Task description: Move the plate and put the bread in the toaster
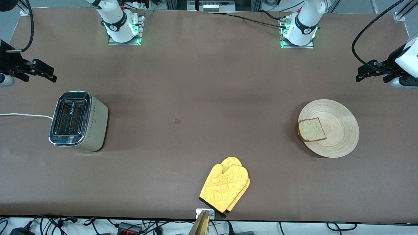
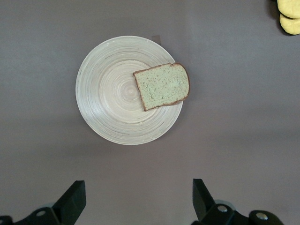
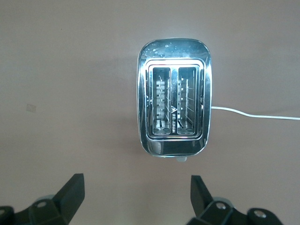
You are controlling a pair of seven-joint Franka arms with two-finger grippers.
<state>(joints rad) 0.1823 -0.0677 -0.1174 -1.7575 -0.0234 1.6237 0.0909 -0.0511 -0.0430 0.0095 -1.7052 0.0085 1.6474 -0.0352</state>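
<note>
The pale wooden plate (image 1: pixel 339 124) (image 2: pixel 112 93) lies toward the left arm's end of the table. The bread (image 1: pixel 312 130) (image 2: pixel 162 86) rests flat on it, overhanging the rim on the side toward the table's middle. The toaster (image 1: pixel 78 120) (image 3: pixel 173 98) stands toward the right arm's end, both slots empty. My left gripper (image 1: pixel 362 75) (image 2: pixel 138 187) hangs open in the air above the table beside the plate, holding nothing. My right gripper (image 1: pixel 49 73) (image 3: pixel 136 182) hangs open high above the table beside the toaster, also holding nothing.
A yellow oven mitt (image 1: pixel 225 187) (image 2: pixel 289 16) lies near the table's front edge, around the middle. The toaster's white cord (image 1: pixel 23 115) (image 3: pixel 253 114) runs off toward the right arm's end of the table.
</note>
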